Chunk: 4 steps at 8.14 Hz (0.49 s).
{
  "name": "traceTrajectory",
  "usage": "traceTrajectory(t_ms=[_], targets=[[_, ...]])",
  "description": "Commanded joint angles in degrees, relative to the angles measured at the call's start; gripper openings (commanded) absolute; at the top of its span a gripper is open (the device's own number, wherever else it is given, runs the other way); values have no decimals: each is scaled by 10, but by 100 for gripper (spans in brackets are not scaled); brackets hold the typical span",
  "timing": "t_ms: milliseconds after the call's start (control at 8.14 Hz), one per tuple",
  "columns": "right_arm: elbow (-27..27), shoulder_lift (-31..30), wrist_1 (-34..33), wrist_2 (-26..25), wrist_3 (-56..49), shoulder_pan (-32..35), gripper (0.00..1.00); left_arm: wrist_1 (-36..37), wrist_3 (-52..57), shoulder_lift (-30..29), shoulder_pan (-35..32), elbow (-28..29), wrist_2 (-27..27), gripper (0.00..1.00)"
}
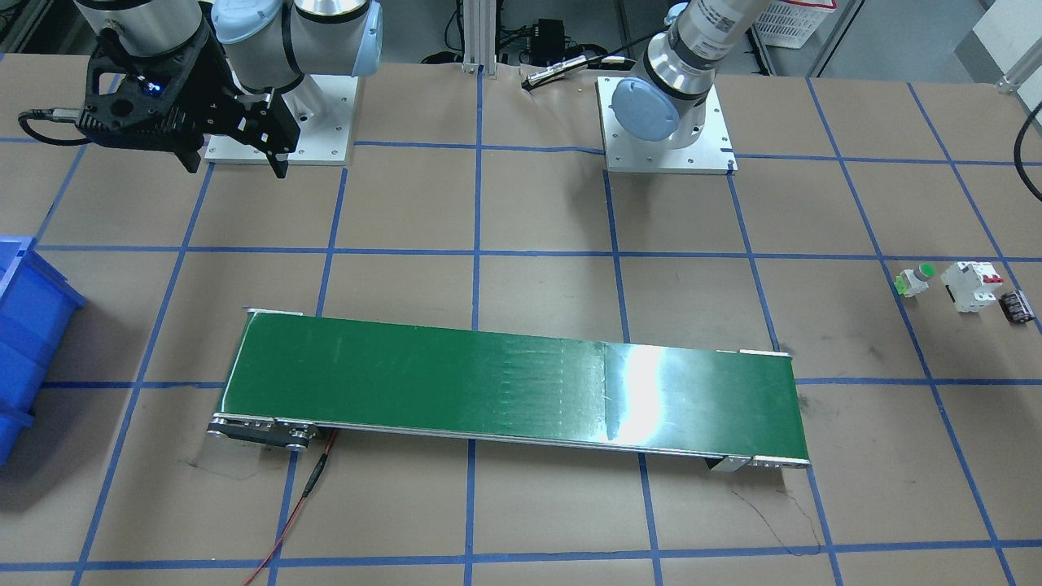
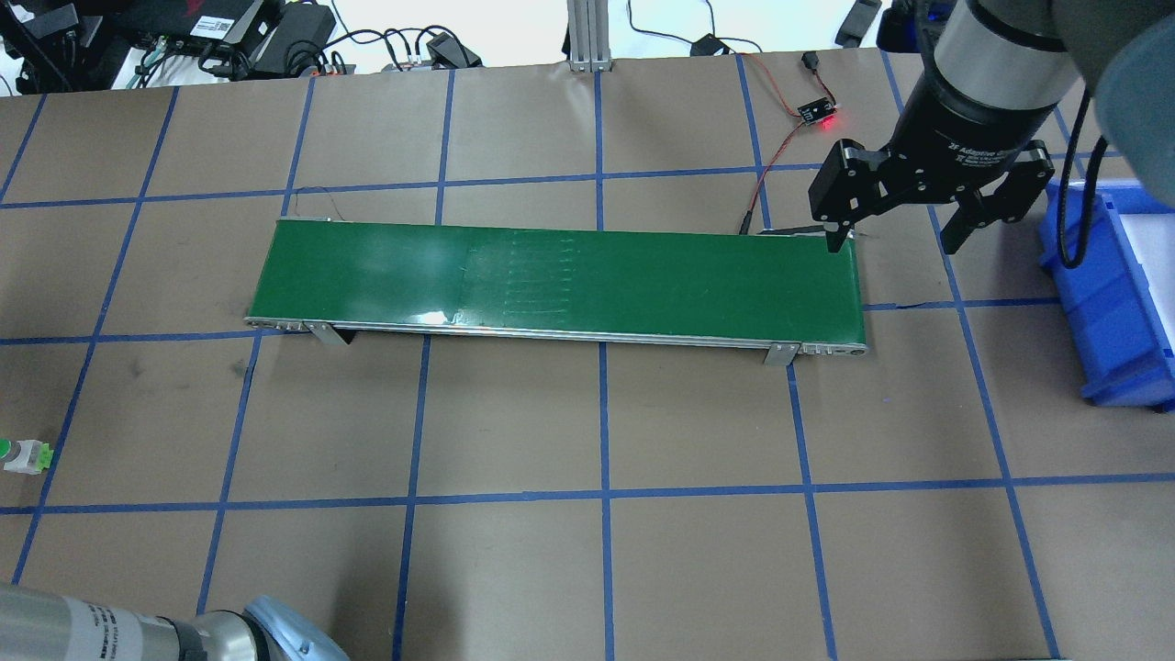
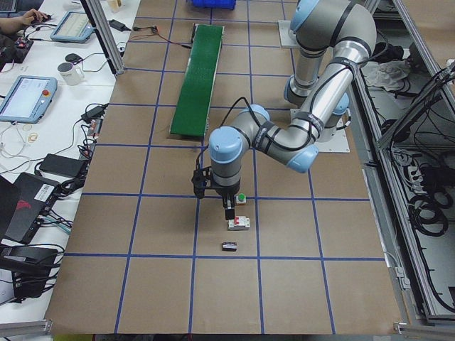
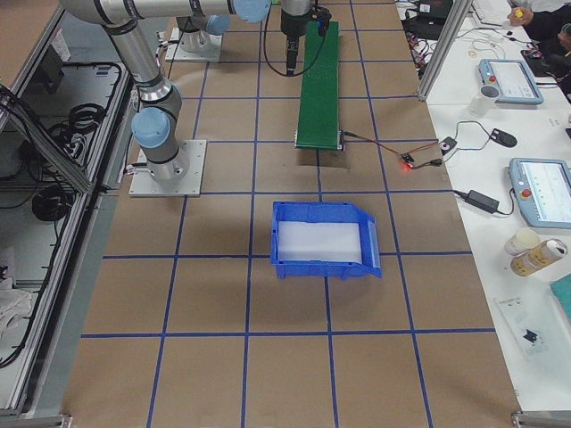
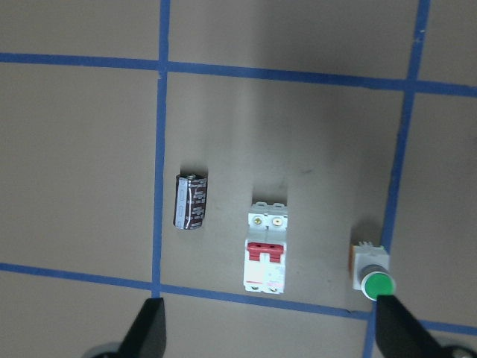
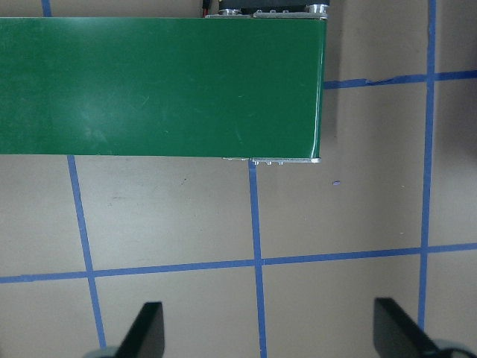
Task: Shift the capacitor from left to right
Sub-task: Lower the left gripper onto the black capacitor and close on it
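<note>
You'll see the capacitor [image 5: 191, 201] lying flat near the tabletop's left edge, just beside the white circuit breaker [image 5: 265, 253] (not touching it). The left gripper [image 5: 268, 313] hangs above both, fingers spread wide. The right gripper [image 2: 893, 240] is spread too, by the right end of the conveyor belt [image 2: 551, 275].

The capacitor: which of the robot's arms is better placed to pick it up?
Left. The left gripper hovers open over the capacitor and circuit breaker; the right gripper hangs at the conveyor belt's other end, by the blue bin.
</note>
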Motion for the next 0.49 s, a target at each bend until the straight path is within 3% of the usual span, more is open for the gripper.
traceTrajectory(t_ms=[0, 368], targets=[[0, 0, 0, 1, 0, 0, 100, 95, 85, -103, 62, 6, -51, 100], [0, -1, -2, 1, 1, 1, 100, 96, 87, -138, 67, 35, -61, 100]])
